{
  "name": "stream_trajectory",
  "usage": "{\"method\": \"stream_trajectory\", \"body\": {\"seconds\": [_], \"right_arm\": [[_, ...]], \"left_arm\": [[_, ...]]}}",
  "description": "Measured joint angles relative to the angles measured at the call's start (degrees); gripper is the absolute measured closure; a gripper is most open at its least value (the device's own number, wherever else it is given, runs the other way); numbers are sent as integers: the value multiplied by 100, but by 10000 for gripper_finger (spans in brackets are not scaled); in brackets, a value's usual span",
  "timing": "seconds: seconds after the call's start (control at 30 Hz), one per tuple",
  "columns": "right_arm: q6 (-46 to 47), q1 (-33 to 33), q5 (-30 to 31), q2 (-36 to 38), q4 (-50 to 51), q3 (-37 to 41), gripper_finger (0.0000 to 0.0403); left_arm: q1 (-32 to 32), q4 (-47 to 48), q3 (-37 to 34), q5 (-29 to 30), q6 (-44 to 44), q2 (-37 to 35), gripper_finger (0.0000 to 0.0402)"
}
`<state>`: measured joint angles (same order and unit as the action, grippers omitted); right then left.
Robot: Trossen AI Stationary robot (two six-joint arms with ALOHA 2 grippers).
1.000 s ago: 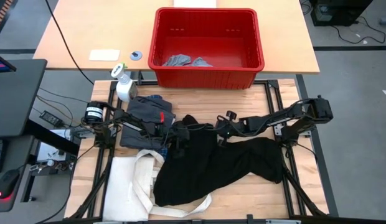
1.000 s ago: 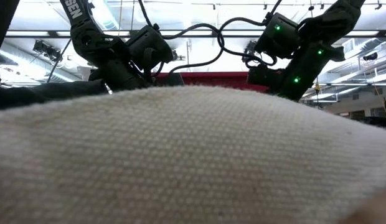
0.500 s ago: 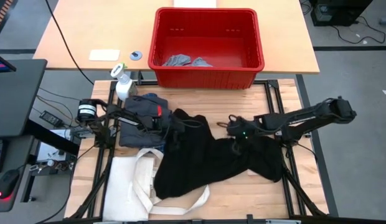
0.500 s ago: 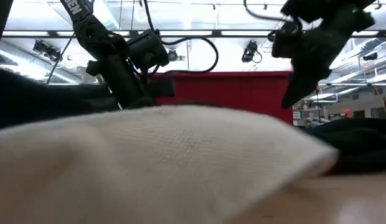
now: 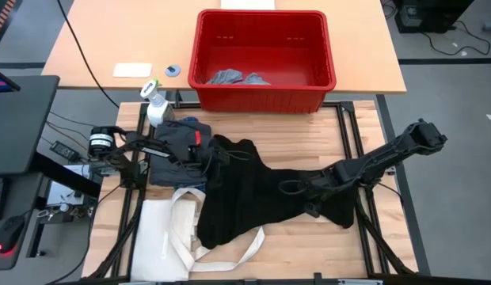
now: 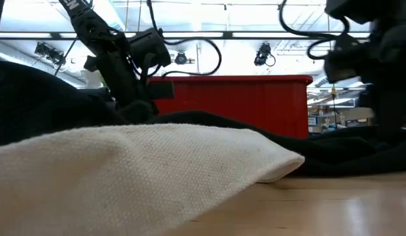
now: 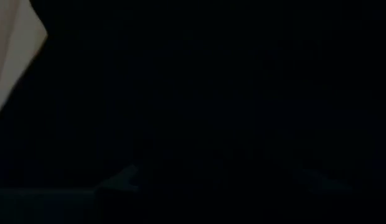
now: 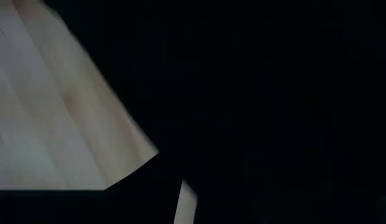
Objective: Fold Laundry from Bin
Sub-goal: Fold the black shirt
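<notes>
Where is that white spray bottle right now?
Seen from above, the spray bottle stands at the table's left, just left of the red bin, beside the folded dark grey piece.

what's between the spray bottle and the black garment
In the high view, a folded dark grey piece lies between the spray bottle and the black garment, with the left gripper at its edge.

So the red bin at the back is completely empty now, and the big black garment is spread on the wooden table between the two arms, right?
Not quite. The high view shows the red bin is not empty: small light grey pieces lie on its floor. The rest holds: the big black garment is spread on the wooden table between the two arms.
</notes>
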<state>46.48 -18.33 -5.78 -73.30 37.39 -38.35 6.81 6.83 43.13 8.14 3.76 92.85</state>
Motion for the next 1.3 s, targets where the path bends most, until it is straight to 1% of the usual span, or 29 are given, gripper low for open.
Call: {"method": "stream_trajectory", "body": {"seconds": [0.07, 0.17, 0.23, 0.3, 0.4, 0.43, 0.57, 0.6, 0.63, 0.67, 0.73, 0.83, 0.87, 0.9, 0.93, 0.97, 1.0, 1.03, 1.07, 1.13, 1.2, 1.23, 1.3], "right_arm": [[242, -135, -162, 9, 234, 0, 229], [458, -304, -175, 22, 528, -2, 230], [525, -382, 43, 19, 851, -2, 230], [564, -445, 478, -47, 1132, -2, 230], [289, -356, 760, -328, 1361, -2, 230], [154, -287, 818, -466, 1417, -2, 230], [-522, 98, 992, -1062, 1545, 9, 230], [-645, 221, 1192, -1180, 1667, -2, 230], [-738, 350, 1540, -1302, 1871, -7, 230], [-779, 495, 2024, -1425, 2105, -7, 230], [-697, 779, 3178, -1641, 2445, -43, 232], [108, 1263, 4718, -1746, 2971, -402, 238], [364, 1433, 4925, -1831, 3232, -540, 240], [685, 1603, 4928, -1899, 3372, -720, 242], [1072, 1759, 4801, -1889, 3379, -949, 243], [1492, 1888, 4458, -1852, 3350, -1194, 245], [1735, 1967, 3960, -1838, 3298, -1368, 245], [1755, 1996, 3566, -1850, 3234, -1465, 245], [1689, 1945, 3401, -1876, 3150, -1535, 245], [1684, 1748, 3419, -1867, 3173, -1678, 245], [1928, 1570, 3451, -1851, 3581, -1807, 247], [2069, 1475, 3404, -1851, 3756, -1859, 248], [2128, 1240, 3238, -1804, 3735, -1941, 249]], "left_arm": [[-4, 19, 0, -9, 83, -147, 201], [-2, -27, 8, -9, 194, -378, 201], [-15, -29, 12, -87, 306, -477, 201], [-22, -31, 15, -441, 379, -510, 201], [-28, 20, 17, -1054, 467, -456, 201], [-28, 101, 17, -1159, 472, -453, 201], [-28, 287, 26, -1209, 469, -485, 201], [-28, 332, 26, -1209, 464, -512, 201], [-28, 317, 28, -1209, 464, -523, 201], [-30, 301, 37, -1210, 464, -526, 201], [-32, 302, 35, -1205, 462, -544, 201], [-32, 24, 37, -1183, 459, -572, 201], [-32, -16, 37, -1181, 457, -610, 201], [-32, -44, 37, -1178, 456, -637, 201], [-32, -124, 38, -1176, 445, -657, 201], [-35, -123, 44, -1174, 432, -705, 201], [-49, -32, 44, -1172, 394, -751, 201], [-60, 19, 42, -1167, 375, -794, 201], [-71, 46, 42, -1169, 387, -836, 201], [-102, 70, 42, -1217, 480, -864, 201], [-113, 212, 42, -1345, 547, -893, 201], [-126, 274, 42, -1436, 568, -893, 201], [-157, 535, 42, -1576, 575, -891, 201]]}}
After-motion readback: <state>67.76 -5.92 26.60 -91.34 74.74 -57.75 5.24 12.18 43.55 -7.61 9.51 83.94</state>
